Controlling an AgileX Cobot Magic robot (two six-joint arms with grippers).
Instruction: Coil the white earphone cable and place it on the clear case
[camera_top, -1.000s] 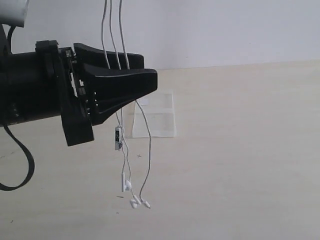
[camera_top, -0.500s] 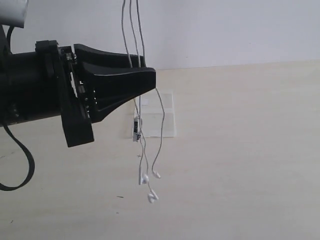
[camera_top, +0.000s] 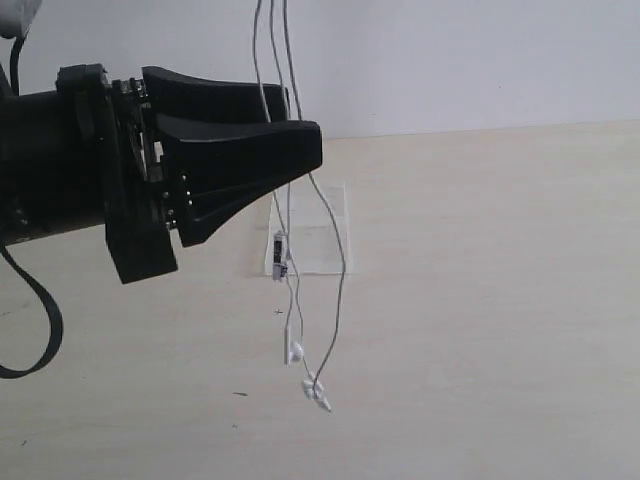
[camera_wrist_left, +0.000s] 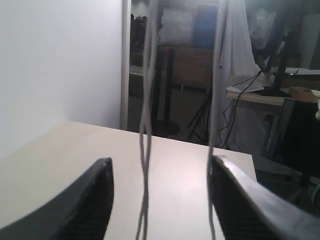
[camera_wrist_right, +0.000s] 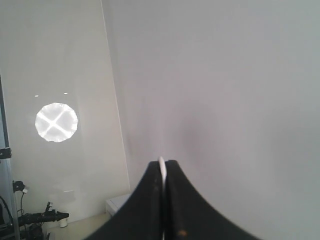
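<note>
Exterior view: white earphone cable (camera_top: 279, 255) hangs vertically, pinched tight up top by the right gripper (camera_wrist_right: 162, 200), strands running through the partly open left gripper (camera_top: 302, 128), clear case (camera_top: 325, 240) lying below.

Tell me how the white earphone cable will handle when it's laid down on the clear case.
Probably very floppy: the white earphone cable hangs in limp strands from above. Likely light, though the earbuds and inline remote at the dangling end could make it swing. Thin as it is, coils may spring loose or slip off the flat clear case.
</note>
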